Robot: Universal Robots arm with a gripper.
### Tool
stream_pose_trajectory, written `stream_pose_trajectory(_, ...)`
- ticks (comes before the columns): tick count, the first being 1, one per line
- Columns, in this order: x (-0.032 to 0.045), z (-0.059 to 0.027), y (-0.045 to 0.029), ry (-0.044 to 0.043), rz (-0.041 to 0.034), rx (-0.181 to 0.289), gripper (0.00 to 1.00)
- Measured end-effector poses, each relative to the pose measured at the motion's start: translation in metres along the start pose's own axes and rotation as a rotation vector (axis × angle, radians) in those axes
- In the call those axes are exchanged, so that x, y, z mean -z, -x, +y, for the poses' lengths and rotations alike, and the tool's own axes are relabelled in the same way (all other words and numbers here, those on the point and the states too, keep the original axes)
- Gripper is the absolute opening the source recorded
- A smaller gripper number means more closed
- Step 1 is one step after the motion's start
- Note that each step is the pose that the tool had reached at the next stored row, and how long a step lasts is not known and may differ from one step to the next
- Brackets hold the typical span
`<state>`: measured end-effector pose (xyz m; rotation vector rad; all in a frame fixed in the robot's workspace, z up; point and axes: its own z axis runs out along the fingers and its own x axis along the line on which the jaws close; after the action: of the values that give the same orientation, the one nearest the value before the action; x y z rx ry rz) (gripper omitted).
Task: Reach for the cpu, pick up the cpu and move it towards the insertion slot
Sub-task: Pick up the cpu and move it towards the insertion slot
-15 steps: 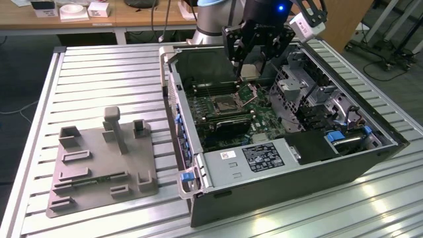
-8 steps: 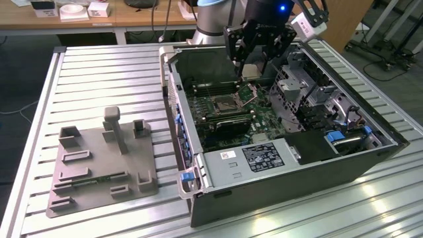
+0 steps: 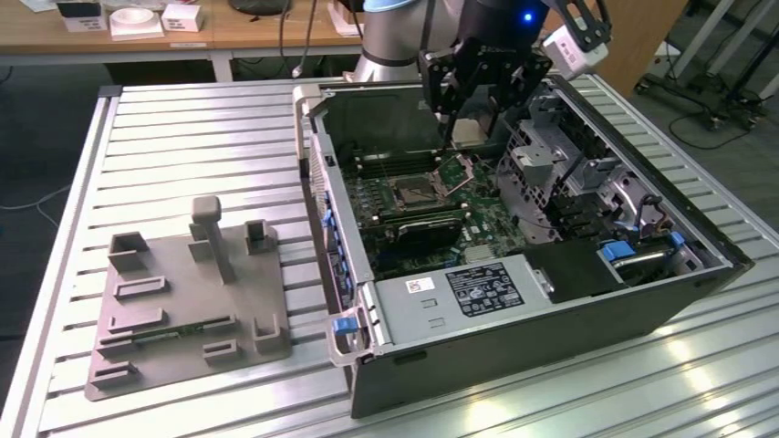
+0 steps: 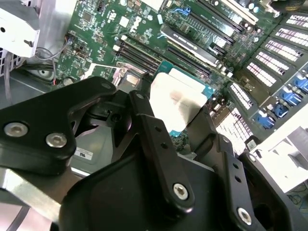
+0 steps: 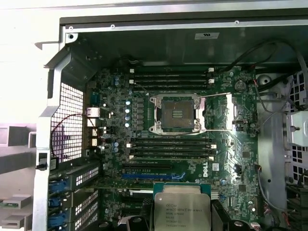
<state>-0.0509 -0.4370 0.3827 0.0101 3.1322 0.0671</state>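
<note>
The cpu (image 5: 182,208), a flat square chip with a silvery top, sits between my black fingers (image 5: 217,211) and hangs above the green circuit board. My gripper (image 3: 468,126) is shut on the cpu (image 3: 466,134) inside the open computer case, over the board's far part. The second wrist view shows the cpu (image 4: 177,100) clamped at its edges by the gripper (image 4: 175,122). The insertion slot (image 5: 175,113), a dark square socket in a shiny metal frame, lies apart from the chip. Its metal flap (image 3: 458,170) stands raised beside the insertion slot (image 3: 418,190).
The case walls (image 3: 319,173) and the drive cage (image 3: 572,173) hem in the board. Long memory slots (image 5: 171,148) run on both sides of the socket. A grey plastic tray (image 3: 182,292) with a green memory stick (image 3: 182,330) lies on the slatted table at the exterior view's left.
</note>
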Motion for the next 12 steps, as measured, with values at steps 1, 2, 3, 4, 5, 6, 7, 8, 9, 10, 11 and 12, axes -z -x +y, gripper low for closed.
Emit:
stream_pose_trajectory(1, -0.0003, 0.0002, 0.0003, -0.0001, 0.0000, 0.000, 0.54)
stream_pose_trajectory(2, -0.0006, 0.0007, 0.0005, -0.0003, 0.0001, 0.000, 0.54)
stream_pose_trajectory(3, -0.0012, 0.0020, 0.0006, -0.0003, 0.0001, 0.000, 0.54)
stream_pose_trajectory(4, -0.0020, 0.0044, 0.0006, 0.0000, -0.0001, 0.000, 0.54)
stream_pose_trajectory(5, -0.0026, 0.0074, 0.0006, 0.0000, -0.0001, 0.000, 0.54)
stream_pose_trajectory(6, -0.0031, 0.0101, 0.0006, -0.0001, 0.0000, 0.001, 0.54)
stream_pose_trajectory(7, -0.0036, 0.0122, 0.0005, -0.0001, 0.0001, 0.002, 0.54)
stream_pose_trajectory(8, -0.0041, 0.0141, 0.0005, 0.0000, 0.0001, 0.004, 0.54)
stream_pose_trajectory(9, -0.0046, 0.0161, 0.0005, 0.0000, 0.0002, 0.006, 0.54)
stream_pose_trajectory(10, -0.0052, 0.0184, 0.0004, 0.0001, 0.0002, 0.007, 0.54)
stream_pose_trajectory(11, -0.0059, 0.0215, 0.0004, 0.0000, 0.0003, 0.007, 0.54)
stream_pose_trajectory(12, -0.0065, 0.0247, 0.0004, 0.0000, 0.0003, 0.008, 0.54)
